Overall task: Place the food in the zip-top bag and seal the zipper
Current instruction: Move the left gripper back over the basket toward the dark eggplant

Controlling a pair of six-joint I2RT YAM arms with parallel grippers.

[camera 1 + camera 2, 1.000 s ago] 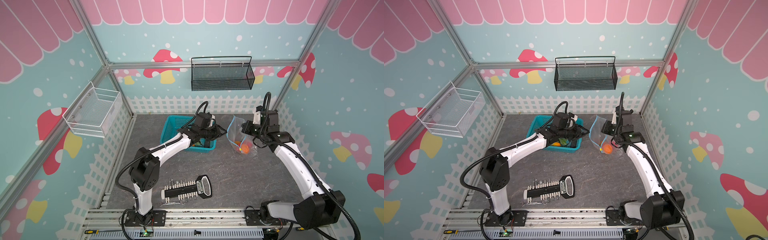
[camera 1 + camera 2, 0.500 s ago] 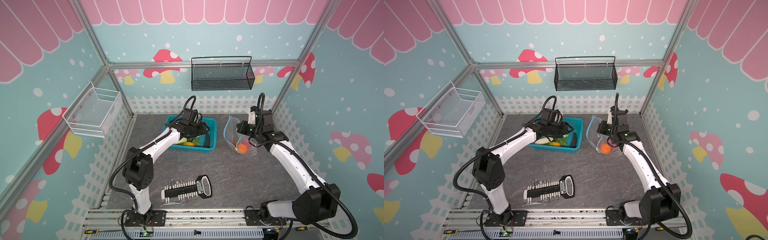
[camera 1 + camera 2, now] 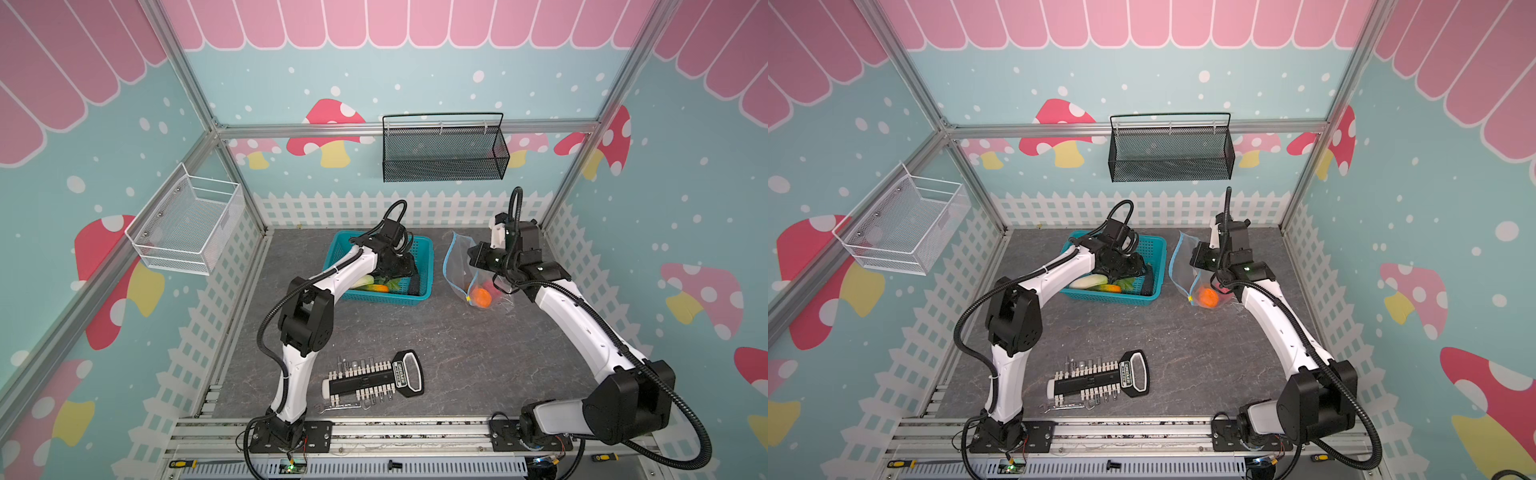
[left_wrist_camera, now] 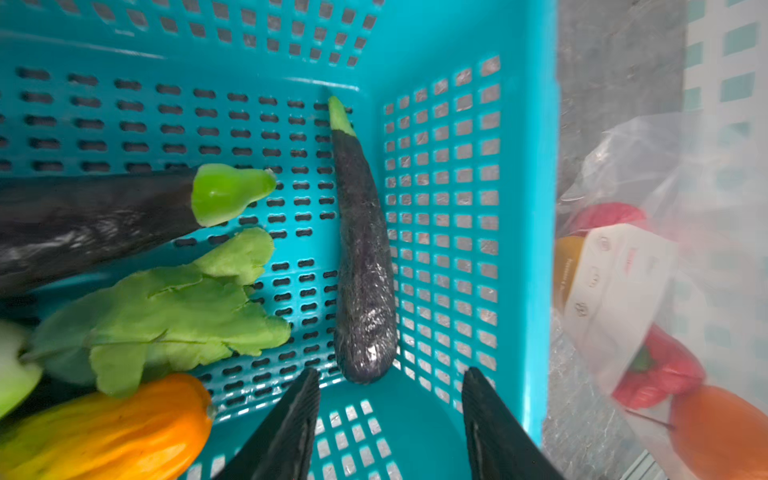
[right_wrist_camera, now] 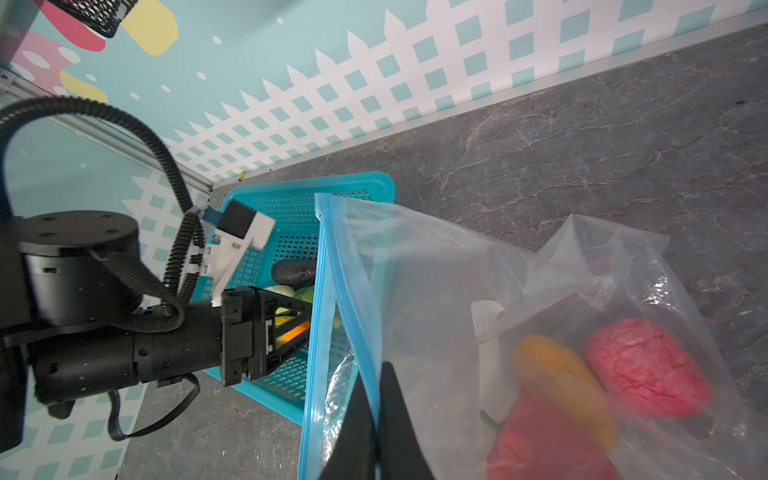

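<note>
The clear zip-top bag (image 5: 457, 291) stands at the back right of the table, also in both top views (image 3: 459, 266) (image 3: 1183, 266). Its blue zipper (image 5: 322, 291) is apart, so the mouth gapes. My right gripper (image 5: 376, 370) is shut on one lip of the mouth. Inside lie a red pepper (image 5: 548, 440), a pink piece (image 5: 644, 370), a yellow piece (image 5: 557, 374) and an orange fruit (image 3: 482, 297). My left gripper (image 4: 390, 374) is open inside the teal basket (image 4: 440, 208), just short of a small dark eggplant (image 4: 363, 266) along the wall. Leafy greens (image 4: 166, 316) lie beside it.
The basket (image 3: 386, 300) also holds a bigger eggplant (image 4: 83, 224) and an orange-yellow piece (image 4: 112, 432). A black and white bit holder (image 3: 374, 380) lies near the front. A black wire basket (image 3: 442, 153) hangs on the back wall, a white mesh one (image 3: 187, 226) on the left wall.
My left gripper has drawn back from the bag's mouth into the basket and opened wider. The right gripper, still holding the bag, has shifted slightly left.
</note>
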